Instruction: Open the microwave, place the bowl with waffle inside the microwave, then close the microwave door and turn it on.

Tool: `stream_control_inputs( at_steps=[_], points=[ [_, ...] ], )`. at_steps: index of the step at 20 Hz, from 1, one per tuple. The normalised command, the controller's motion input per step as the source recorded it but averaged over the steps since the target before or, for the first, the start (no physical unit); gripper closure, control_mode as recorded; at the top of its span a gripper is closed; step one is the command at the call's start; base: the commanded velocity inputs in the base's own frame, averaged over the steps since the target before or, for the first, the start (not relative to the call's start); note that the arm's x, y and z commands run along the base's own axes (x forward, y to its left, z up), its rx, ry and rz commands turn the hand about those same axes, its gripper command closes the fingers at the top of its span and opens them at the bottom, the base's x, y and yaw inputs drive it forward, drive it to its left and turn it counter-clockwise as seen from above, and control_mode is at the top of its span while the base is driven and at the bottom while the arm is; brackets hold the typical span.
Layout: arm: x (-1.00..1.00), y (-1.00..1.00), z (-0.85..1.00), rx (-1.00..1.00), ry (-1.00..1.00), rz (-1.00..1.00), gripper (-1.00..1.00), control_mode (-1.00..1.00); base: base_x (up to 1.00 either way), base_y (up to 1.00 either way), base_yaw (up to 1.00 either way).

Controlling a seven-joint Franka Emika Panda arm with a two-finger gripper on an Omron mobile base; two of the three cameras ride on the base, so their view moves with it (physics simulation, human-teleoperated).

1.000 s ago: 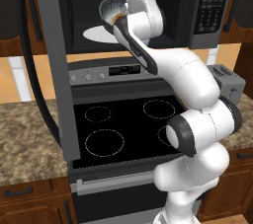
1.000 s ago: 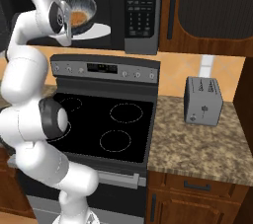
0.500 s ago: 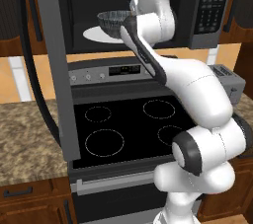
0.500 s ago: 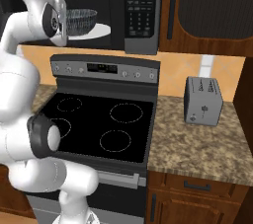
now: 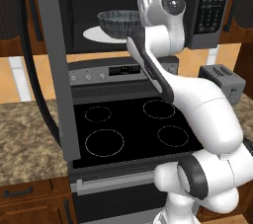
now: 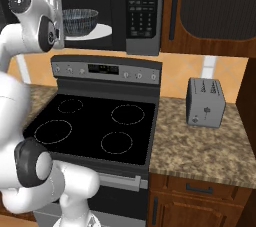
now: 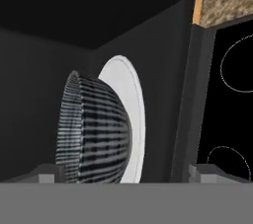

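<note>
Bowl [image 5: 118,23] sits on the microwave [image 6: 142,16] plate; our gripper [image 5: 145,2] has its fingers apart, so closing the door [image 5: 52,65] and starting remain.

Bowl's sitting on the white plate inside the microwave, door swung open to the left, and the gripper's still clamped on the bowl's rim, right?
Not quite: the gripper is open and clear of the bowl, as the left base view shows. The rest holds: the bowl sits on the white plate inside the microwave, and the microwave door stands open to the left.
</note>
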Motion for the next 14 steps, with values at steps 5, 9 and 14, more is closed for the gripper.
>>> stream_control_inputs(
  at_steps=[5,9,14],
  points=[
    [-0.78,-0.10,0.40,0.00,0.01,0.02,-1.00,-1.00,0.00,0.00,0.00],
    [-0.42,0.10,-0.41,-0.07,0.30,0.03,-1.00,-1.00,0.00,0.00,0.00],
    [-0.53,0.31,-0.80,-0.02,0.15,0.11,-1.00,-1.00,0.00,0.00,0.00]
  ],
)
